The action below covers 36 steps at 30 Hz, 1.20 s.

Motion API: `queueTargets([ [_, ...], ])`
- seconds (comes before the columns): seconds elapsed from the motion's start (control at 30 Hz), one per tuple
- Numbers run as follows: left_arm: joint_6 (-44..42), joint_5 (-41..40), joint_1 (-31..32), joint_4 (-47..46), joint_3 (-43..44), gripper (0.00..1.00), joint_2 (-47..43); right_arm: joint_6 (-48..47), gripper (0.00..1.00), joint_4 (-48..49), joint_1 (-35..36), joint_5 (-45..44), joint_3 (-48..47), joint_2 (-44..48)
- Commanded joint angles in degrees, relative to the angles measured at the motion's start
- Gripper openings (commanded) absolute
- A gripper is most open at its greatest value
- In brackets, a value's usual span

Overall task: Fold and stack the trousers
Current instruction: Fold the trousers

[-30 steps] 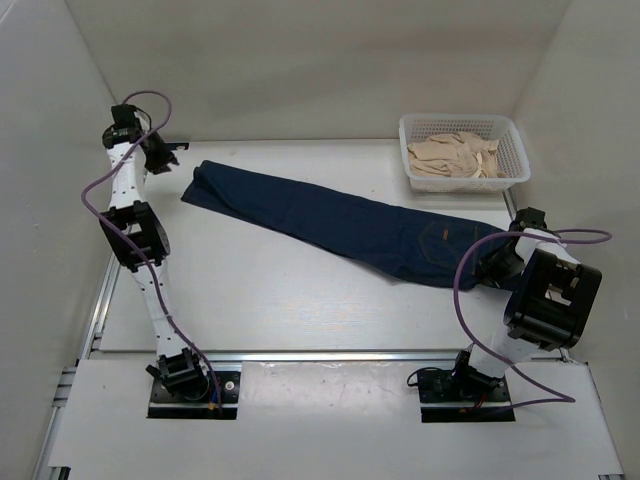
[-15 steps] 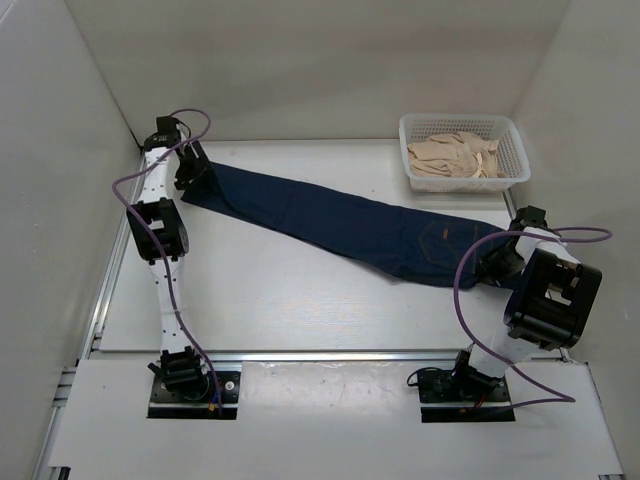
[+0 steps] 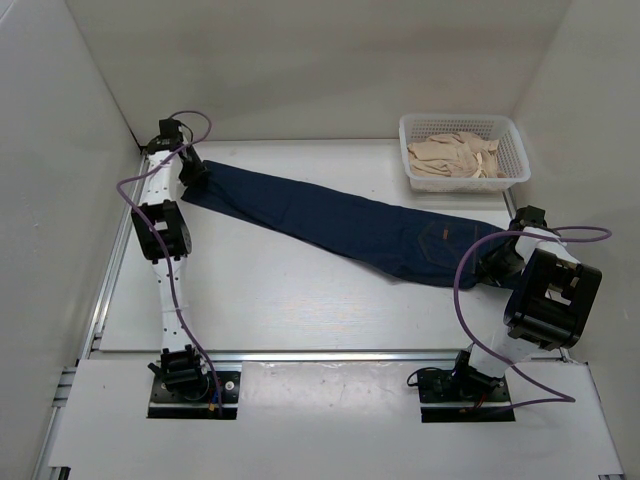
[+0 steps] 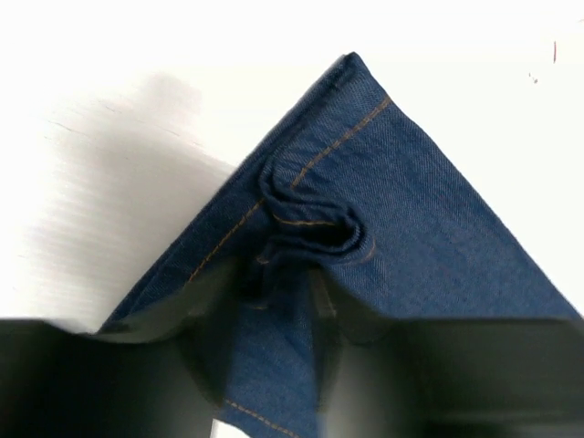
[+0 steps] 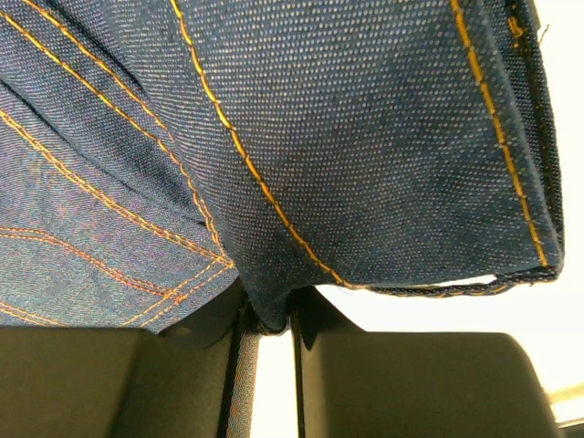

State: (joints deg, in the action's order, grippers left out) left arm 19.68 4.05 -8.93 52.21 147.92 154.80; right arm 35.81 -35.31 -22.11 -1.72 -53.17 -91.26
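Dark navy trousers, tan stitching, laid flat.
Stretched diagonally from upper left to right of centre.

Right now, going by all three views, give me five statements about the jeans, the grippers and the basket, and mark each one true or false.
1. The trousers lie stretched out slantwise on the table, from far left to near right. True.
2. The right gripper hangs open, clear of the denim. False: it is shut on a fold of the trousers at the waist end.
3. The white basket holds beige cloth. True.
4. The trousers lie inside the basket. False: they lie on the table, in front of the basket.
5. The left gripper is at the leg end, with denim bunched between its fingers. True.
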Motion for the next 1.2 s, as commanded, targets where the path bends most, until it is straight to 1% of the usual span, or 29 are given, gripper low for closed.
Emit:
queueTargets([
  [0.0,-0.1,0.0,-0.2,-0.7,1.5,0.38,-1.0,-0.7,0.00,-0.6,0.0,-1.0,-2.2,-0.5],
  [0.03,-0.1,0.0,-0.2,-0.7,0.9,0.32,-1.0,-0.7,0.00,-0.6,0.0,-1.0,-2.2,-0.5],
  [0.07,-0.1,-0.8,-0.2,-0.7,0.3,0.21,-1.9,-0.7,0.00,-0.6,0.0,-1.0,-2.2,-0.5],
  [0.13,-0.1,-0.8,-0.2,-0.7,-0.3,0.11,-3.4,-0.7,0.00,-0.6,0.0,-1.0,-2.2,-0.5],
  [0.33,-0.9,-2.9,-0.2,-0.7,-3.9,0.11,-10.9,-0.7,0.00,-0.6,0.0,-1.5,-2.2,-0.5],
  [0.5,-1.4,-1.2,-3.9,-0.7,-10.0,0.11,-17.7,-0.7,0.00,-0.6,0.0,-2.7,-3.3,-0.5],
  [0.63,-2.7,-1.2,-4.4,-0.7,-11.7,0.11,-18.4,-0.7,0.00,-1.2,0.0,-2.2,-4.5,-0.5],
  [0.77,-2.1,-1.2,-4.4,-0.1,-12.2,0.11,-17.3,-0.7,0.00,-1.2,0.0,-1.5,-4.5,-0.5],
  [0.8,-2.1,-1.2,-4.4,0.5,-12.2,0.18,-16.3,-0.7,0.00,-1.2,0.0,-1.5,-4.5,-0.5],
  [0.83,-1.6,-1.2,-4.4,0.5,-11.6,0.69,-15.7,-0.7,0.00,-1.2,0.0,-1.5,-4.5,-0.5],
  [0.9,-1.6,-1.2,-4.4,1.9,-10.7,0.85,-13.9,-0.7,0.00,-1.2,0.0,-1.0,-4.5,-0.5],
  [0.93,-1.0,-1.2,-4.4,2.5,-10.1,0.90,-13.9,-0.7,0.00,-1.2,0.0,-1.0,-4.0,-0.5],
  [0.97,-1.0,-0.7,-5.0,2.5,-10.1,0.92,-13.9,-0.7,0.00,-1.2,0.0,-1.0,-4.0,-0.5],
  [1.03,-1.0,-1.4,-5.0,2.5,-11.7,0.86,-13.9,-0.7,0.01,-1.2,0.0,-1.0,-4.0,-0.5],
  [1.1,-1.0,-2.2,-5.0,2.5,-12.9,0.83,-15.0,-1.2,0.03,-1.2,0.0,-1.0,-4.0,0.0],
  [1.17,-1.0,-2.7,-5.0,2.5,-12.9,0.83,-15.7,-1.2,0.04,-1.2,0.0,-1.0,-4.0,0.0],
])
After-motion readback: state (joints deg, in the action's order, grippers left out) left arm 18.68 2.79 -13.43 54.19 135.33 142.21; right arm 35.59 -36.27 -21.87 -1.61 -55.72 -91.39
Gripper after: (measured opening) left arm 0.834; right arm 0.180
